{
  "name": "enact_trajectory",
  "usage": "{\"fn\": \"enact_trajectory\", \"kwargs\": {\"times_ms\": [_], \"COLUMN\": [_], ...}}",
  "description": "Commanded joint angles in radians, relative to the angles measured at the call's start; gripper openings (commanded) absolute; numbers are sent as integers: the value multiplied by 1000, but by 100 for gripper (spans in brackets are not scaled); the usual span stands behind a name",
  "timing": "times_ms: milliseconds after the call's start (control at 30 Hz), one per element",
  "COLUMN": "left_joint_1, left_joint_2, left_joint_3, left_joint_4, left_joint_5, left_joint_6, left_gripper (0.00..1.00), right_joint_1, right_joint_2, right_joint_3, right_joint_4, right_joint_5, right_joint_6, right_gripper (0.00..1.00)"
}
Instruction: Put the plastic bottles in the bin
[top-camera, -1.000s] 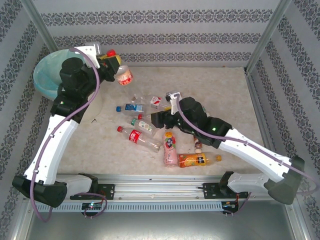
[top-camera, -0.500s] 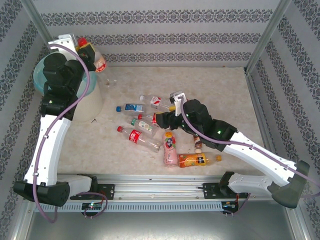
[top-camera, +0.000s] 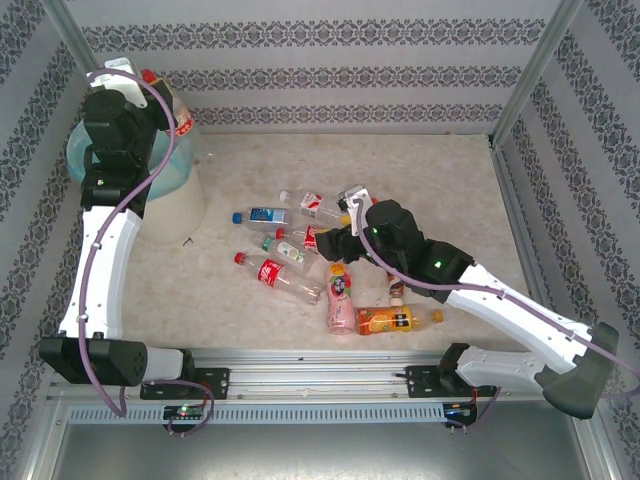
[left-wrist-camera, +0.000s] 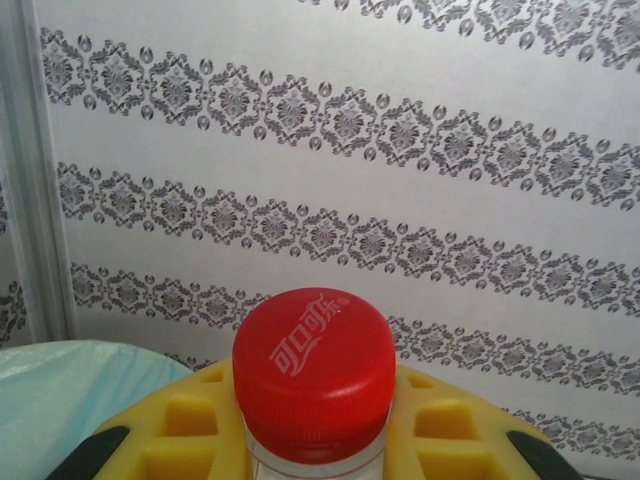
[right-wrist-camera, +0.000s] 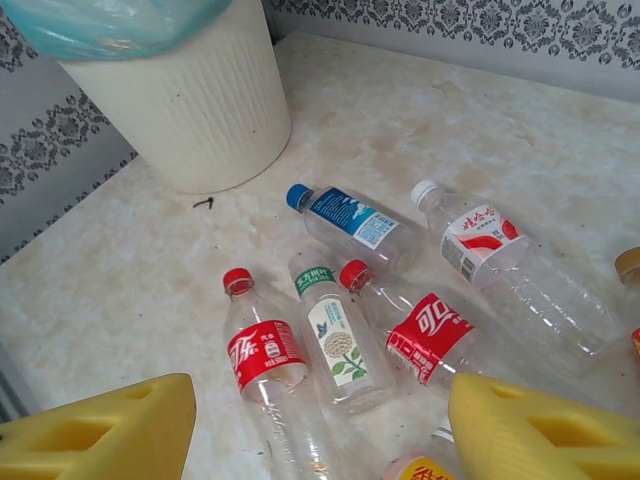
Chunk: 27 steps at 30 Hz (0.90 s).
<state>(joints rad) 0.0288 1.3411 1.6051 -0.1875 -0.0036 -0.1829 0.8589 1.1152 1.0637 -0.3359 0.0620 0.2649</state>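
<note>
Drop step, by the look of it: left fingers (left-wrist-camera: 190, 435) pinch a red-capped bottle (left-wrist-camera: 314, 360) above the bin (top-camera: 175, 205) — next needs a release over its teal liner; right fingers (right-wrist-camera: 100, 430) are spread, empty, over loose bottles (right-wrist-camera: 430, 335) mid-surface; beige mottled surface (top-camera: 440, 180), patterned wallpaper (top-camera: 350, 40) — metal frame posts (top-camera: 530, 75).

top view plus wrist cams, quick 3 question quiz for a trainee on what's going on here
1. True or false: the left hand grips a red-capped bottle.
2. The orange bottle is: A on the table, B in the bin, C in the right hand.
3. Fill in: the right hand is ____ (open/shut).
Key: 1 true; 2 A; 3 open.
</note>
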Motion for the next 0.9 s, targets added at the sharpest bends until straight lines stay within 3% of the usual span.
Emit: {"fn": "enact_trajectory", "kwargs": {"times_ms": [0,367,633,767,867], "left_joint_1": [22,38,87,88,95], "left_joint_2": [-1,-38,-39,-48,-42], "left_joint_3": [5,-31,55,85,127], "left_joint_4": [2,74,122,121,91], "left_joint_5": [-6,16,244,230,123], "left_joint_6": [22,90,-198,-167,-83], "left_gripper": [0,0,0,0,0], "right_joint_1": [-6,11,23,22,23], "right_joint_2": [7,139,164,164,171], "right_joint_3": [1,73,101,130,162], "right_joint_4": [-31,-120,-154,-143,-146], "right_joint_5": [-45,-181,-169,-179,-198], "right_joint_6": [-144,-342,-371,-369,-375], "right_gripper": [68,66,64,64,64]}}
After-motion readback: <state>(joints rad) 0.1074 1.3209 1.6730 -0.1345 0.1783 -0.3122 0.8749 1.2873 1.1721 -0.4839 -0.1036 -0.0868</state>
